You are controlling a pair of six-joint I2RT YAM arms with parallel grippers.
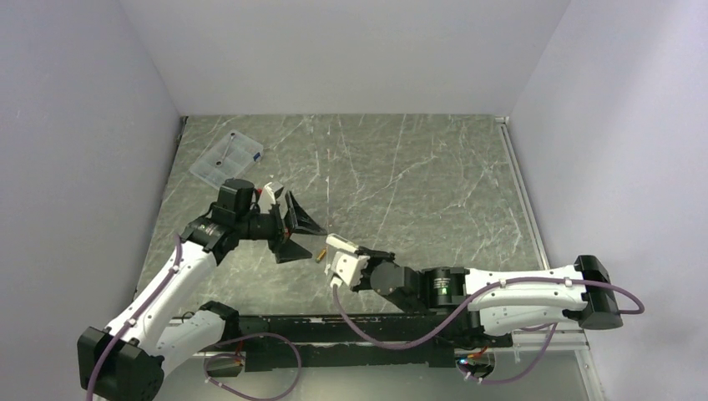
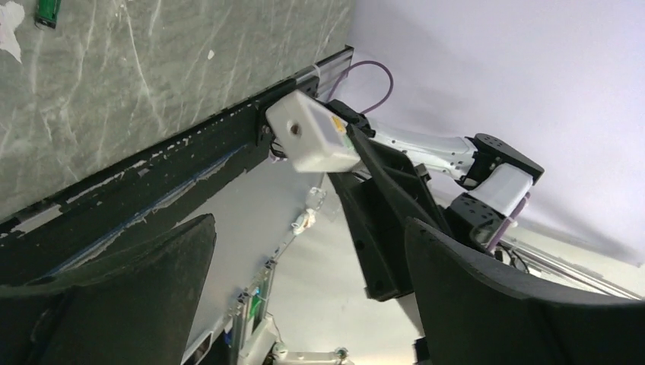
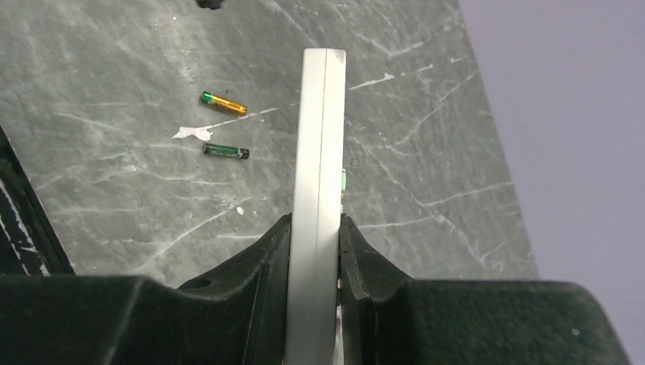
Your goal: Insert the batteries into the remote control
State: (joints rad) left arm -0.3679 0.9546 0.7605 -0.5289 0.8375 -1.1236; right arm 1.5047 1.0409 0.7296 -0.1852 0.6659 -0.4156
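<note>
My right gripper (image 3: 316, 228) is shut on the remote control (image 3: 323, 144), a slim white handset seen edge-on and held upright above the table. On the marble to its left lie two batteries. One is copper-orange (image 3: 224, 103) and the other is dark green (image 3: 226, 151). In the top view the copper battery (image 1: 319, 255) lies between the two grippers, just below my left gripper (image 1: 317, 240). That left gripper (image 2: 310, 224) is wide open with nothing between its fingers. The green battery (image 2: 47, 11) shows at the top left corner of the left wrist view.
A clear plastic compartment box (image 1: 225, 157) lies at the table's far left. A white fleck (image 3: 190, 133) marks the marble between the batteries. The black rail (image 2: 152, 198) along the table's near edge runs across the left wrist view. Grey walls close in the left, back and right.
</note>
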